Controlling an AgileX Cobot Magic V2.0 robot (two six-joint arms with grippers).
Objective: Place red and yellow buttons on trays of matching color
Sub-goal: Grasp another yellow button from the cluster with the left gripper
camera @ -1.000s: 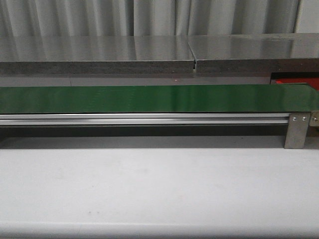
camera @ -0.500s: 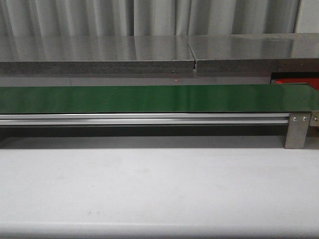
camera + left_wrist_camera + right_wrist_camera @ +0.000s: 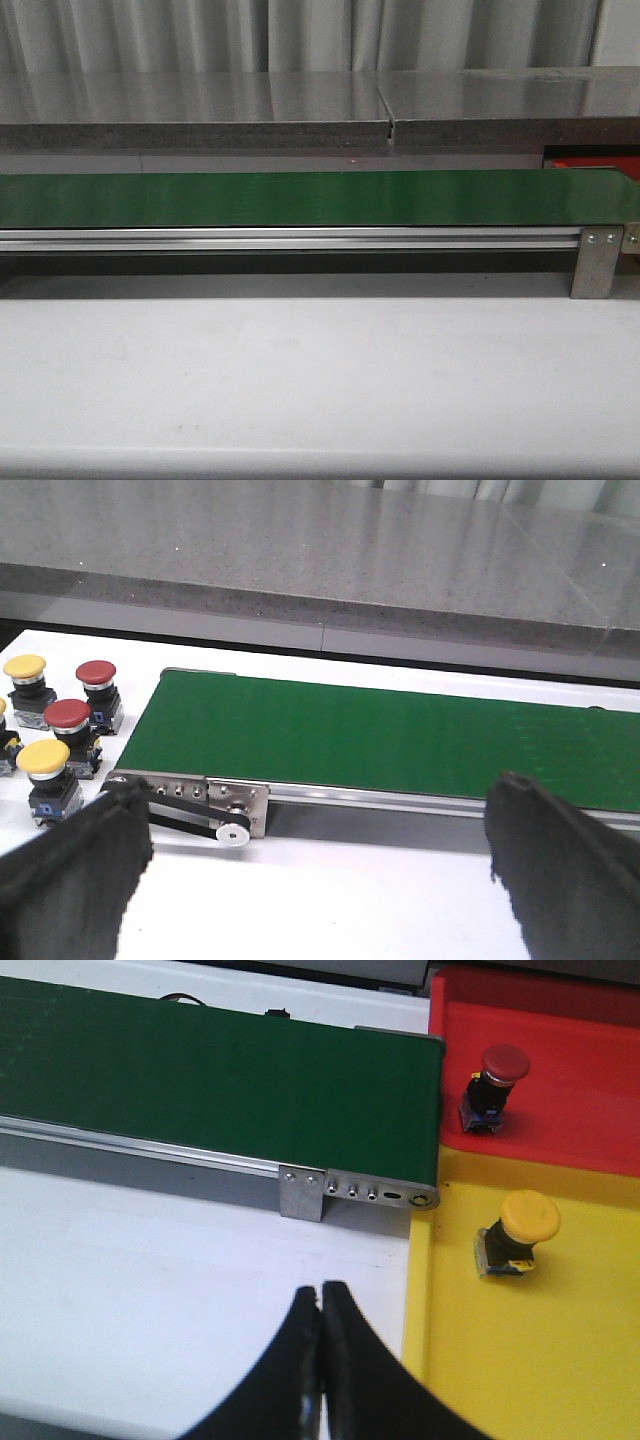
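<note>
- My left gripper (image 3: pixel 320 860): fingers (image 3: pixel 565 865) spread wide apart, nothing between them, hanging over the white table (image 3: pixel 330 900) just short of the conveyor's near rail.
- My right gripper (image 3: pixel 322 1360): fingertips pressed together, clenched on nothing, over the white table near the conveyor's end and just beside the yellow tray's edge.
- Conveyor belt (image 3: pixel 300 198): green, running across the table from side to side; bare along the whole stretch that shows in the front view. Its silver side rail (image 3: pixel 290 238) faces me, with a metal bracket (image 3: pixel 598 262) at the right end.
- Loose buttons, seen in the left wrist view, standing upright on the table off the belt's left end, close together: one yellow button (image 3: pixel 25 668) and one red button (image 3: pixel 96 672) farther back, a second red button (image 3: pixel 67 715) and a second yellow button (image 3: pixel 43 758) nearer me. One more yellow button is cut off by the picture's left edge.
- Red tray (image 3: pixel 580 1070): at the belt's right end, on the far side; it holds one red-capped button (image 3: pixel 495 1078), tilted over.
- Yellow tray (image 3: pixel 520 1360): touching the red tray on the near side; it holds one yellow-capped button (image 3: pixel 520 1232), lying tilted, near the tray's far edge.
- Grey counter (image 3: pixel 200 105): behind the belt.
</note>
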